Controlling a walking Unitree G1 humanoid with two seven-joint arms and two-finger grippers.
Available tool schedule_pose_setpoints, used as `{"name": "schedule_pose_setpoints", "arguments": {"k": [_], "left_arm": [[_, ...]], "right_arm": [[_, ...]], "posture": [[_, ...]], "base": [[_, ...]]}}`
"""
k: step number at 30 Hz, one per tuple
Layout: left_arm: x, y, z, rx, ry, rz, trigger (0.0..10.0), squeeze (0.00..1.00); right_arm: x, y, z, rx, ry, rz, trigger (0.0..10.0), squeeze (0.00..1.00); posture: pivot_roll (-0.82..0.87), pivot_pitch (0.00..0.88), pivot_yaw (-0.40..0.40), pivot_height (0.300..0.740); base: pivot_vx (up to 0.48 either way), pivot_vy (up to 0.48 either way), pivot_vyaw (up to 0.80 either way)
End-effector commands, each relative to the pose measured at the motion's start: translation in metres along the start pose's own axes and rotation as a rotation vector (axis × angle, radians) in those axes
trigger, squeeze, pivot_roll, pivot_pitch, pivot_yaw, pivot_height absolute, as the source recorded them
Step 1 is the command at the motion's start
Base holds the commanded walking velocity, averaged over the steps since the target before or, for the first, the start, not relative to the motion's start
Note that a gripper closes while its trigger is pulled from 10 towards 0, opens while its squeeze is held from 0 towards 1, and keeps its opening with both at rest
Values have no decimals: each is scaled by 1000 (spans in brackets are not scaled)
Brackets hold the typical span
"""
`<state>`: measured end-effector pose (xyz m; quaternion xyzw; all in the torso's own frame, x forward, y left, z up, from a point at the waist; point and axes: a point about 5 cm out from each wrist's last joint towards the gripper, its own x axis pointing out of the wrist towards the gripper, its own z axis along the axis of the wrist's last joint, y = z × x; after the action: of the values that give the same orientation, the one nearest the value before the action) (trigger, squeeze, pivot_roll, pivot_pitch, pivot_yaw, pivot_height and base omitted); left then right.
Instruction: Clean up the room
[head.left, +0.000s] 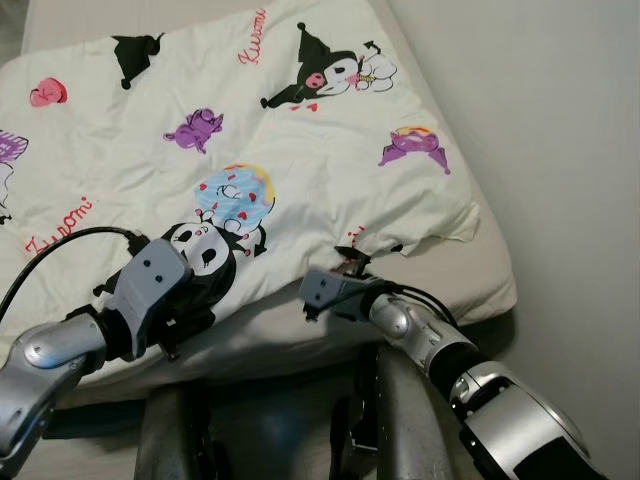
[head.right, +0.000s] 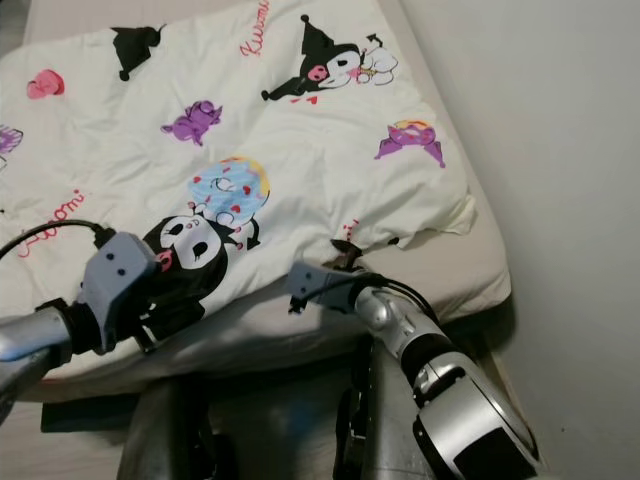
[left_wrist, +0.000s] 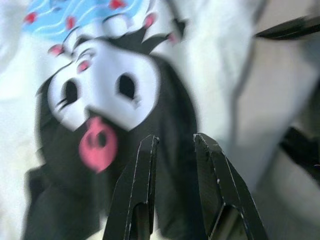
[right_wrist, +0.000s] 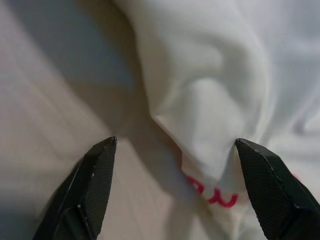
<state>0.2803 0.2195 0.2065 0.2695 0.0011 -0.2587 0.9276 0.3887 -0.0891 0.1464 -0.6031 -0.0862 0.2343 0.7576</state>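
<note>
Plain pale wall runs along the right side of a bed (head.left: 490, 270), where a white quilt (head.left: 300, 130) printed with cartoon figures lies spread, its near edge rumpled and one corner turned back off the beige sheet. Seen from the head, the left gripper (head.left: 190, 318) sits at the quilt's near edge and the right gripper (head.left: 352, 262) at the folded hem.

Looking along the left wrist, the fingers (left_wrist: 137, 185) stand slightly parted over a black-and-white figure, clasping nothing.

From the right wrist, the fingers (right_wrist: 97, 175) are spread wide, straddling a loose fold.

Soft, light and limp, the quilt should be pinched at hem or corner. No containers show.
</note>
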Motion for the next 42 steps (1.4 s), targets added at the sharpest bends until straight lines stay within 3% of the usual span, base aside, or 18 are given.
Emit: {"name": "schedule_pose_setpoints", "arguments": {"k": [1,6,9,14,16,21,28,35,36,37,42], "left_arm": [[-1,-9,-5,10,29,11,10000,0],[-4,-15,1,62,10,80,10000,0],[-5,-18,2,70,7,78,10000,0],[-13,-25,5,145,26,78,10000,0],[-13,-25,5,145,26,78,10000,0],[-23,-21,5,211,65,99,10000,0],[-33,-14,5,251,100,131,10000,0],[-32,-13,7,259,92,147,10000,0],[-32,-13,7,261,91,147,10000,0],[-32,-13,8,267,87,149,10000,0],[-31,-9,9,278,83,163,10000,0]], "right_arm": [[-7,17,-14,-94,66,44,10000,0],[-4,6,-15,-240,83,-44,10000,0],[-3,3,-15,-280,85,-59,10000,0],[-1,-6,-15,-494,84,-62,10000,0],[-1,-6,-15,-494,84,-62,10000,0],[-2,-25,-25,-624,147,-62,10000,0],[-11,-43,-48,-635,266,-60,10000,0],[-15,-40,-55,-551,292,-42,10000,0],[-15,-39,-56,-543,292,-39,2235,0],[-15,-38,-56,-522,292,-36,0,0],[-16,-35,-56,-487,295,-31,0,0]], "posture": [[32,542,-22,564],[73,546,-8,564],[75,547,-8,564],[111,548,-9,564],[111,548,-9,564],[139,541,-19,564],[137,539,-26,564],[132,540,-19,564],[132,540,-19,564],[135,541,-17,564],[136,542,-15,564]], "base": [[0,0,0],[0,0,0],[0,0,0],[0,0,0],[0,0,0],[0,0,0],[0,0,0],[0,0,0],[0,0,0],[0,0,0],[0,0,0]]}}
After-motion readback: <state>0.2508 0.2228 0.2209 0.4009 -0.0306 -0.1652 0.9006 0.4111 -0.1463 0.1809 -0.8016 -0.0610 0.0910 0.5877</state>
